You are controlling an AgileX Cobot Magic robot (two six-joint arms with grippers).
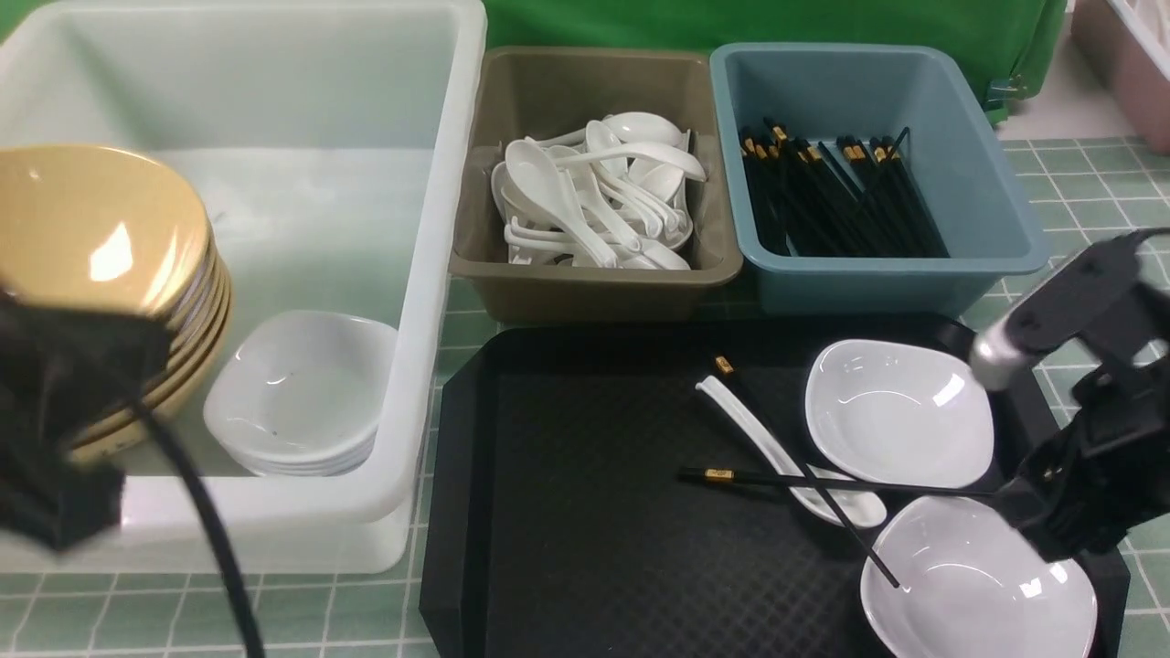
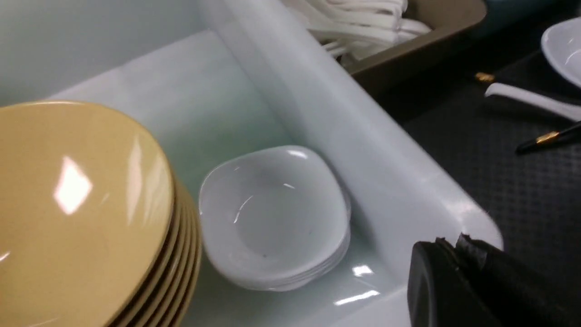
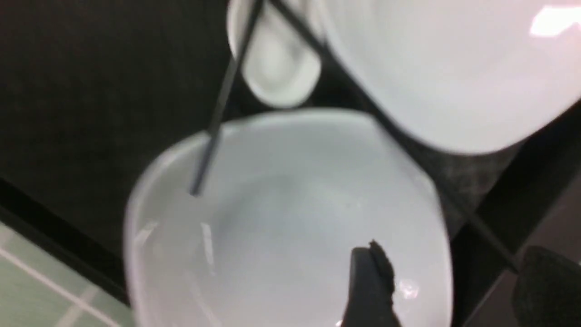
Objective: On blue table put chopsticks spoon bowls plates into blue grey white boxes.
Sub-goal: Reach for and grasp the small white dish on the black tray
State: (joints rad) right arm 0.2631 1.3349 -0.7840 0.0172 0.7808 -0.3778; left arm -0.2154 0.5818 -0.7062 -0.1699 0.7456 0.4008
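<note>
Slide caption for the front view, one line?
Two plates, a spoon and two chopsticks lie on the black tray, right gripper open at the nearer plate.

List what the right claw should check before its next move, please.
1. Right gripper open astride the rim of the near small glossy white squarish dish: ok.
2. Dish free of clutter: not ok, a thin black chopstick has its tip in it.
3. Second black chopstick clear of the outer finger: cannot tell.
4. Left gripper shut, empty, by the large translucent white tub: ok.
5. White dish stack in the tub sits level: ok.
</note>
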